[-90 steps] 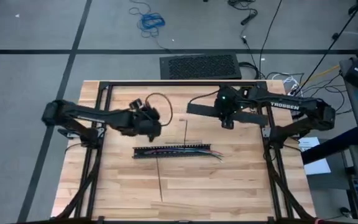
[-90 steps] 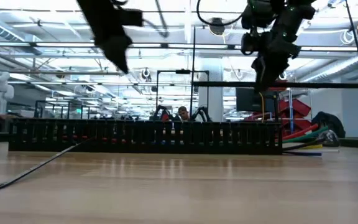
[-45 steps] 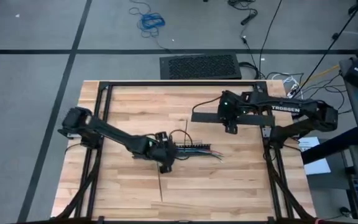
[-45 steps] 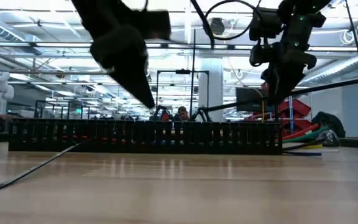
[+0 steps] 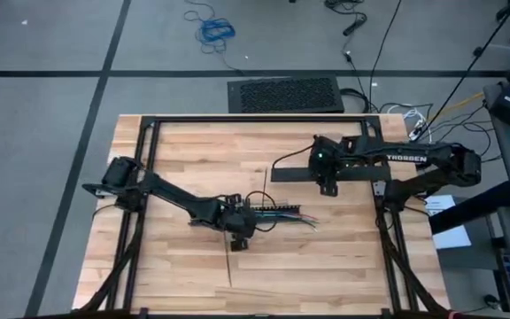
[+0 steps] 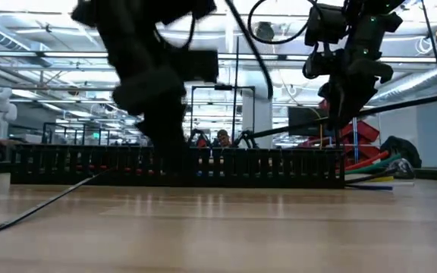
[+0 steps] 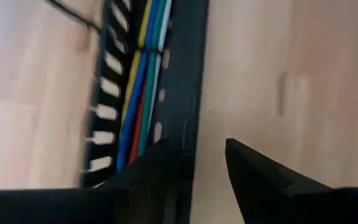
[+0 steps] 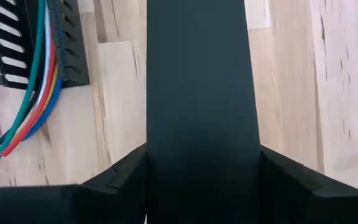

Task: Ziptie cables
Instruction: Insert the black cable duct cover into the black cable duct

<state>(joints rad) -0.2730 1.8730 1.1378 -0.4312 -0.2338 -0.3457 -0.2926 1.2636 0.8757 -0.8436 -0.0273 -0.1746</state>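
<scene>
The cables [image 5: 301,219] are a bundle of coloured wires lying in a long black slotted bar [image 5: 268,215] at mid-table, their ends sticking out of its right end [image 8: 23,118]. My left gripper [image 7: 210,171] is open and low at the bar's left part. One finger [image 7: 160,168] is over the bar's near wall [image 7: 185,93], the other [image 7: 253,180] over bare wood. My right gripper [image 5: 326,177] hangs above the table, far right of the bar, shut on a long flat black strip [image 5: 348,166]. A thin black zip tie [image 5: 228,263] lies flat on the wood near the bar. My left gripper: I cannot tell whether its finger touches the bar's near wall. My right gripper pinches the flat black strip between its two fingers [image 8: 117,180] across its width [image 8: 197,143], left of its middle. The fingers point down. The strip is lifted clear of the table, about level, sticking out to both sides [image 6: 416,102].
A black metal frame [image 5: 237,119] borders the wooden table on the far, left and right sides. A second thin black strip [image 5: 265,188] stands upright from the bar. Open wood lies toward the near edge [image 5: 326,275].
My left gripper has swung from the table's far left toward the near edge and right, and has come down to the slotted bar's left part. My right gripper has shifted slightly toward the right edge with the flat strip, which has tipped a little.
</scene>
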